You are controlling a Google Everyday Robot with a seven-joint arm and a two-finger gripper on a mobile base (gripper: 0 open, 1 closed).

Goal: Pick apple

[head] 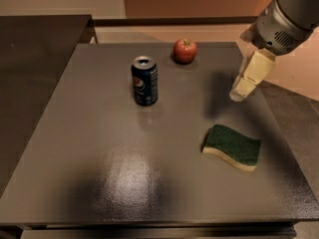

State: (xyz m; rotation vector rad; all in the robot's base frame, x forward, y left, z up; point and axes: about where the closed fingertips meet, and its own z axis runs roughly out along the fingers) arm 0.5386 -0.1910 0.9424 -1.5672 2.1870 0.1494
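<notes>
The small red apple (pixel 185 51) sits upright at the far edge of the dark grey table (pixel 99 148), right of centre. My gripper (pixel 240 92) hangs from the grey arm at the right side, above the table's right part, to the right of and nearer than the apple, well apart from it. A cream-coloured finger (pixel 251 73) and the tip of the other finger show, pointing down and left.
An upright blue Pepsi can (pixel 145 80) stands left of and nearer than the apple. A green sponge with a yellow underside (pixel 232 147) lies near the table's right front, below the gripper. A dark counter (pixel 35 44) adjoins the table on the left.
</notes>
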